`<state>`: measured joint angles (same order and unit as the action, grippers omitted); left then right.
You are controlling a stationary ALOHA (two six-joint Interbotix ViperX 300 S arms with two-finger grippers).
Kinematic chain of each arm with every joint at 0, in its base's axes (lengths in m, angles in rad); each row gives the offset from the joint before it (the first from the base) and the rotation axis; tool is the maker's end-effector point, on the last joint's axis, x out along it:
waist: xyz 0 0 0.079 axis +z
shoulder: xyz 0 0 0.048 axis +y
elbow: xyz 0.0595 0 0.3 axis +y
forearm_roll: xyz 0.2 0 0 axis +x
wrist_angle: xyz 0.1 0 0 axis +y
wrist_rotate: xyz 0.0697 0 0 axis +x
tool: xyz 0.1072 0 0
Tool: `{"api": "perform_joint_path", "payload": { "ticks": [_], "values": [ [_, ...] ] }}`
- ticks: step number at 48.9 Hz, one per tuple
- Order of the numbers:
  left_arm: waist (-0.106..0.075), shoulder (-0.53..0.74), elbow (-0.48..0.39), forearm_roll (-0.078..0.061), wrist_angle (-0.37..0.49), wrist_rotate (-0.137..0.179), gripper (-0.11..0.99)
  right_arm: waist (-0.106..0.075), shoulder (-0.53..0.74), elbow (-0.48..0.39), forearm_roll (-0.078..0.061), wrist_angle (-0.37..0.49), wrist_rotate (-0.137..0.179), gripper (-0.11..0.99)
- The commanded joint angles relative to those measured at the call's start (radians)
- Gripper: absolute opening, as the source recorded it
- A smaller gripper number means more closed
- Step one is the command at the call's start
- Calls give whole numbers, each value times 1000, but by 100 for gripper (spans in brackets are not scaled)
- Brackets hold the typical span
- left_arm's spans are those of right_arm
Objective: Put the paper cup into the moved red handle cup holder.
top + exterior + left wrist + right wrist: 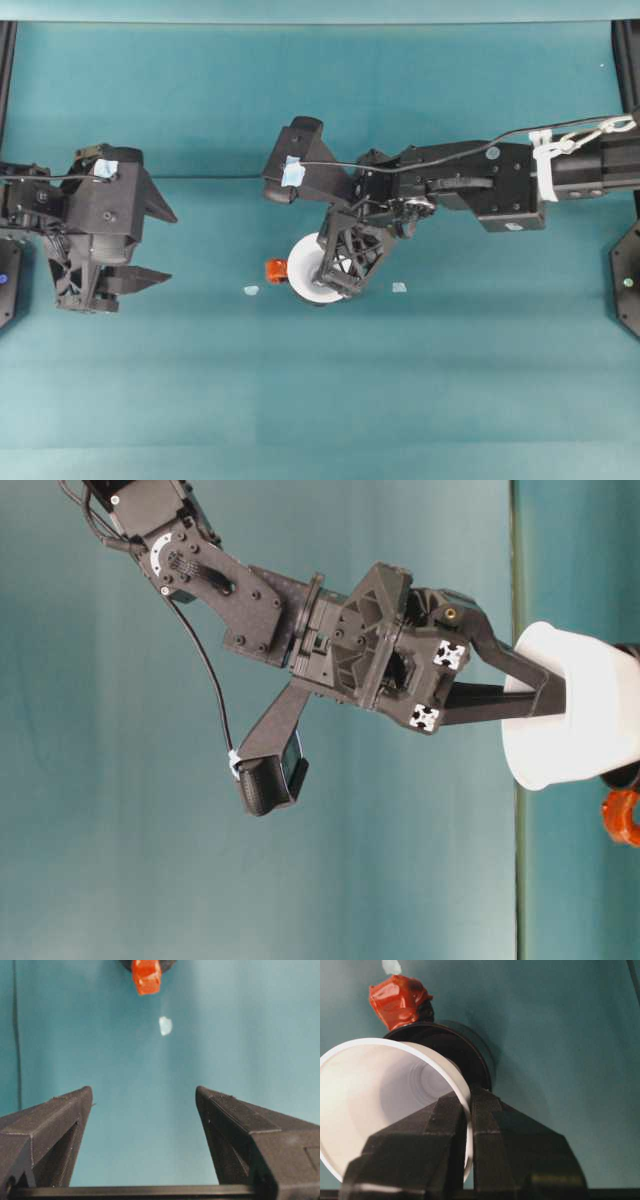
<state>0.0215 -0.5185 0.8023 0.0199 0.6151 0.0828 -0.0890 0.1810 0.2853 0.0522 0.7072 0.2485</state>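
Observation:
The white paper cup (pixel 303 266) stands in the middle of the table with its lower part down inside the black red handle cup holder (pixel 470 1055). The holder's red handle (pixel 276 270) sticks out to the cup's left. My right gripper (pixel 328 280) is shut on the cup's rim wall, one finger inside and one outside, as the right wrist view of the cup (pixel 385 1090) and the gripper (pixel 470 1125) shows. The cup (pixel 575 705) leans slightly in the table-level view. My left gripper (pixel 165 245) stays open at the left, well away, with nothing between its fingers (pixel 240 1125); its camera sees the red handle (pixel 146 975).
Two small pale scraps lie on the teal mat, one left of the holder (pixel 251 290) and one to its right (pixel 399 287). The right arm (pixel 480 180) reaches in from the right edge. Black frame posts stand at the table's corners.

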Motion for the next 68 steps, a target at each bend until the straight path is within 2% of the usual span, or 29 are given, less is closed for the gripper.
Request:
{"api": "perform_joint_path", "payload": {
  "ticks": [1,28,41,45,48,53,58,62,68],
  "values": [
    [-2,-6,-11,2,-8,0,88,3,-5,-9,-8,-5,-3,-10],
    [0,-6,-11,2,-8,0,87,3,0,-17,-8,-9,0,-10],
    [0,-6,-11,2,-9,-2,87,5,0,-17,11,-26,-2,-6],
    [0,-6,-11,2,-8,-3,87,6,0,-18,15,-31,-2,2],
    [-2,-6,-9,2,-8,-2,87,9,0,-18,17,-32,0,12],
    [-2,-6,-11,2,-8,-2,87,15,0,-17,17,-35,2,37],
    [0,-5,-9,2,-8,-2,87,20,0,-17,15,-46,3,70],
    [-2,-6,-9,2,-8,-2,87,23,0,-17,14,-54,6,89],
    [-2,-6,-9,2,-8,-2,87,23,-2,-18,14,-55,5,85]
  ]
}}
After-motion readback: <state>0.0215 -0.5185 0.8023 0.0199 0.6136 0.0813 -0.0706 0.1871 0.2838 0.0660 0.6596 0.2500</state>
